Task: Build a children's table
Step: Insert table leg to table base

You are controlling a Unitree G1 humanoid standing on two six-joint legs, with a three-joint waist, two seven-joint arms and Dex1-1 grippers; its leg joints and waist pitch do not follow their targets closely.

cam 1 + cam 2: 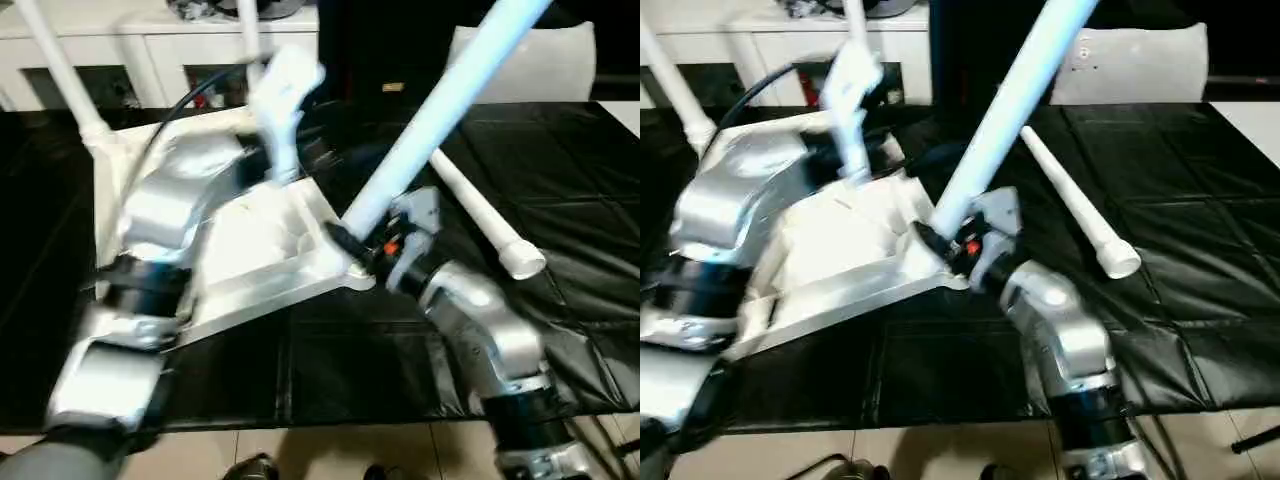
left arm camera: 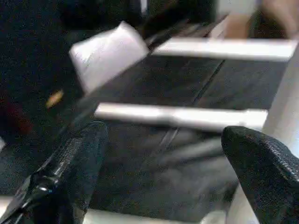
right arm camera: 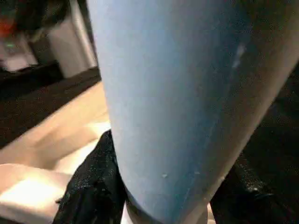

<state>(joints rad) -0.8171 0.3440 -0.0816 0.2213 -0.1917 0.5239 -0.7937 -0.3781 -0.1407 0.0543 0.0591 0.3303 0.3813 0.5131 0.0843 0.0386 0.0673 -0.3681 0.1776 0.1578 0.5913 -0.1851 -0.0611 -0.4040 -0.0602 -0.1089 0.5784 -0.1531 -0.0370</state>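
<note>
Lying underside-up on the black mat [image 1: 560,330], the table top [image 1: 262,250] carries one leg at each far corner [image 1: 62,72] in the head views. The right gripper [image 1: 362,246] clamps a slanting leg [image 1: 432,112] just above the near right corner socket. A loose leg [image 1: 482,220] lies on the mat beside it.

From the left wrist, the left gripper [image 2: 163,172] stands wide and empty.

From the right wrist, black fingers [image 3: 96,179] press on the leg's base.
</note>
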